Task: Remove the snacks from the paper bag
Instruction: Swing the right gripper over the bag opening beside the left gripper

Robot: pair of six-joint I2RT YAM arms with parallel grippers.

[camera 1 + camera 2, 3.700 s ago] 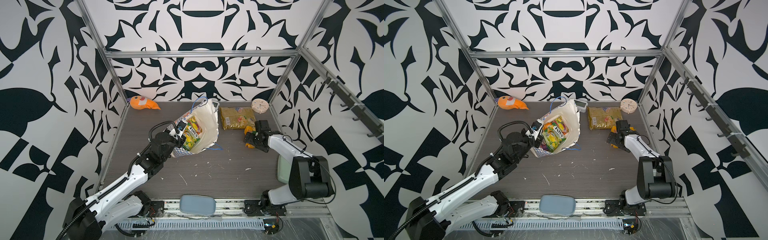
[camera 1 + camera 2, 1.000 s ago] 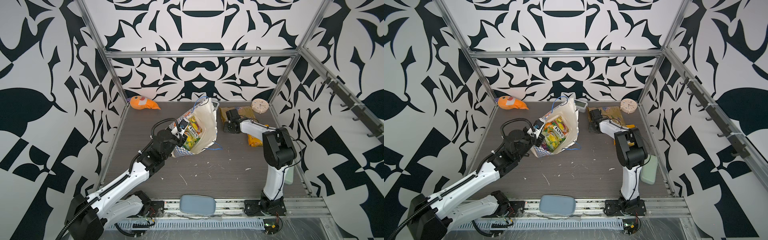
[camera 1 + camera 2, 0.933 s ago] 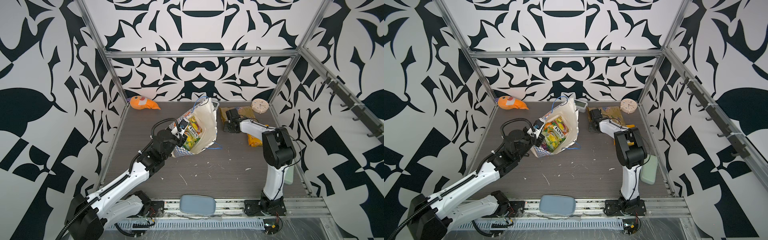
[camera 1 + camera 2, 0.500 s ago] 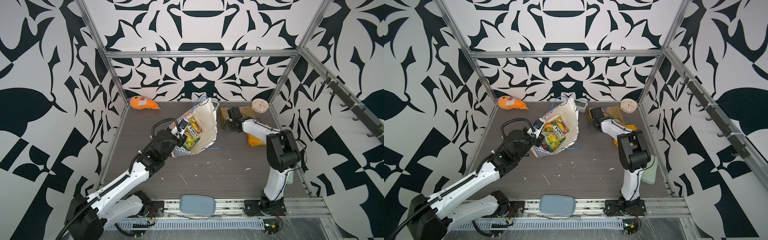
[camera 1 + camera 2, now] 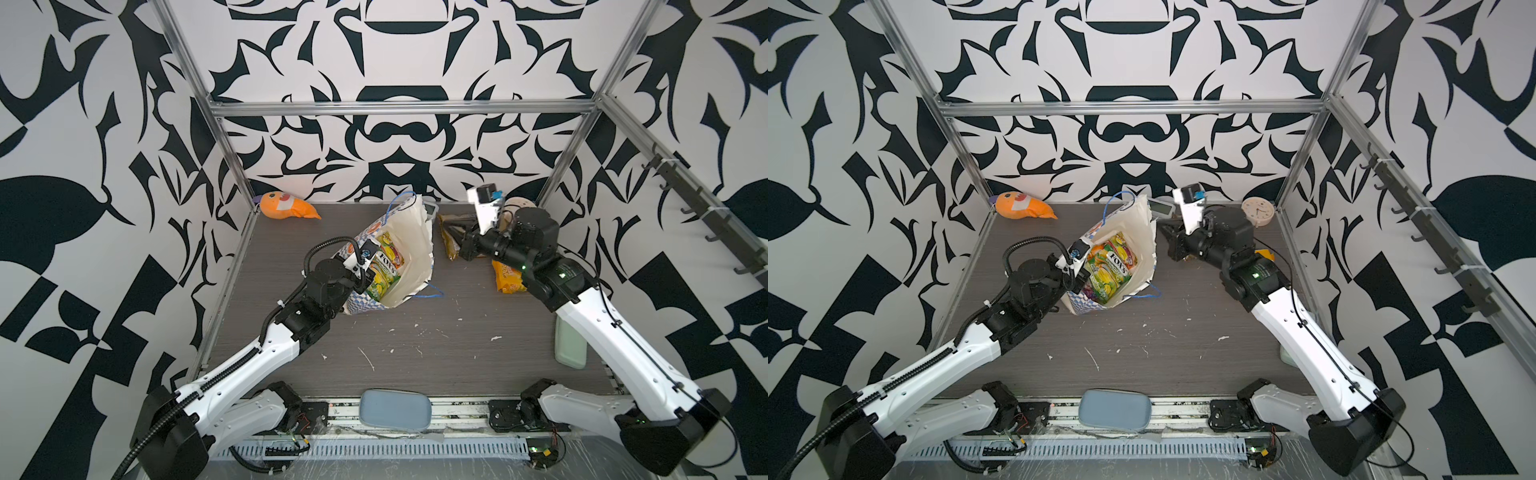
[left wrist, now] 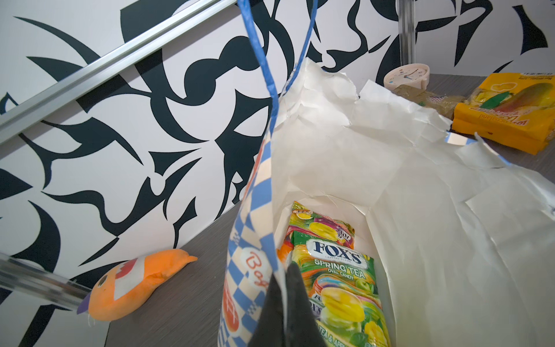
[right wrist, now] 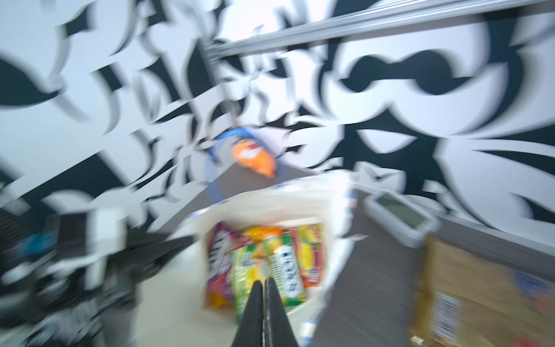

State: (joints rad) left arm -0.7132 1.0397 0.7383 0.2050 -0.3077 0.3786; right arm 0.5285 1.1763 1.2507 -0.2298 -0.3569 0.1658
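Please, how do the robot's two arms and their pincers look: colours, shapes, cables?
Both have long white links and black joints: left arm, right arm. A black ribbed hose loops on the left one. A thin black cable runs along the right one, which shows small green lights. Each has two black tapered fingers: left pincer, right pincer.

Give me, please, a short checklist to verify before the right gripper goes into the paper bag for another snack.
1. Bag mouth held open: ok, the left gripper is shut on the paper bag at its rim.
2. Nothing in the right gripper: ok.
3. Right jaws open for grasping: not ok, they are shut.
4. Target visible: ok, a FOX'S packet faces the opening.
5. Approach line into the mouth: cannot tell, the right wrist view is blurred.
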